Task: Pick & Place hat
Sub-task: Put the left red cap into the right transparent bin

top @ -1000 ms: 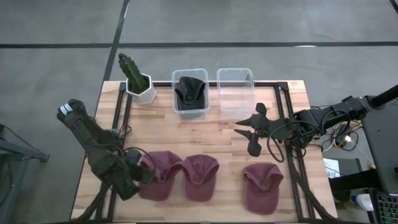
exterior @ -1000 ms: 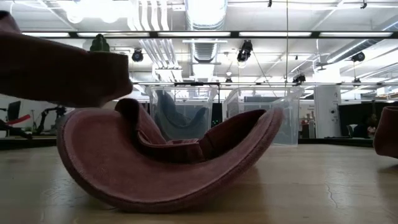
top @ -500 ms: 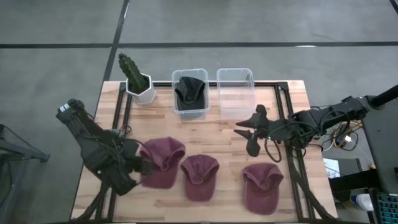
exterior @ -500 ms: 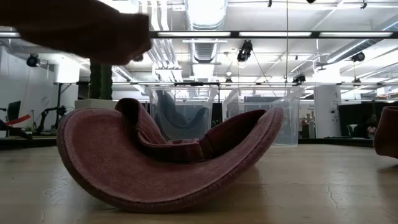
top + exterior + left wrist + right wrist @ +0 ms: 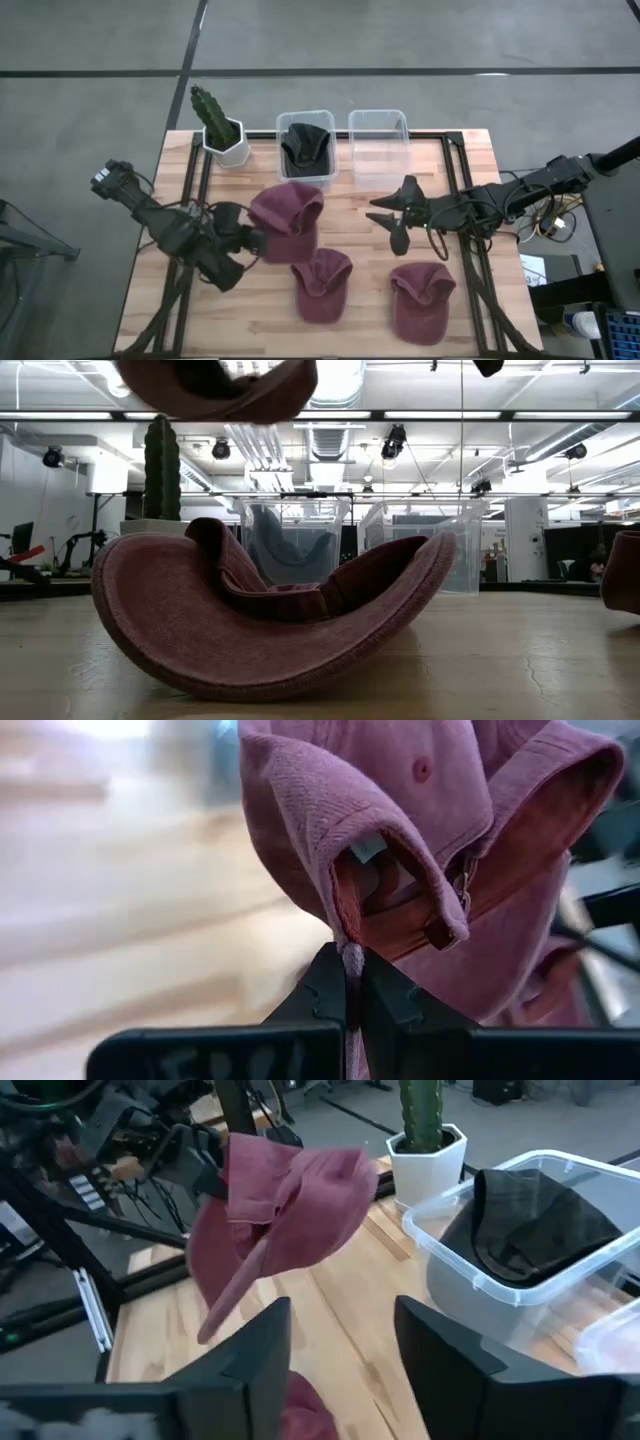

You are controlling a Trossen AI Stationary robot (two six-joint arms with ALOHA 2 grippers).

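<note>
Three maroon caps are in view. My left gripper (image 5: 255, 241) is shut on one maroon cap (image 5: 288, 214) and holds it above the table, just near of the bins; the low view shows this cap (image 5: 215, 385) high up. The other two caps (image 5: 322, 283) (image 5: 421, 298) lie crown-down on the boards. A clear bin (image 5: 305, 150) holds a dark hat. The bin beside it (image 5: 379, 146) has nothing in it. My right gripper (image 5: 392, 222) hovers open to the right of the held cap, and the right wrist view faces that cap (image 5: 285, 1210). My left gripper pinches the cap's rear rim edge (image 5: 352, 956) between its two fingers, next to the back opening and its strap buckle (image 5: 440, 932). The fingers come from the table's left. The cap is lifted clear and extends beyond the fingertips toward the bins.
A potted cactus (image 5: 218, 126) stands at the far left corner, beside the bins. Black frame rails (image 5: 458, 190) run along the table's sides. Bare boards (image 5: 350, 205) lie between the bins and the two resting caps.
My left gripper, shut on the left cap, raised it off the boards and carried it up, toward the far edge and to the right, nearer the bins. The cap now hangs clear above the table. My right gripper drifted slightly toward the left.
</note>
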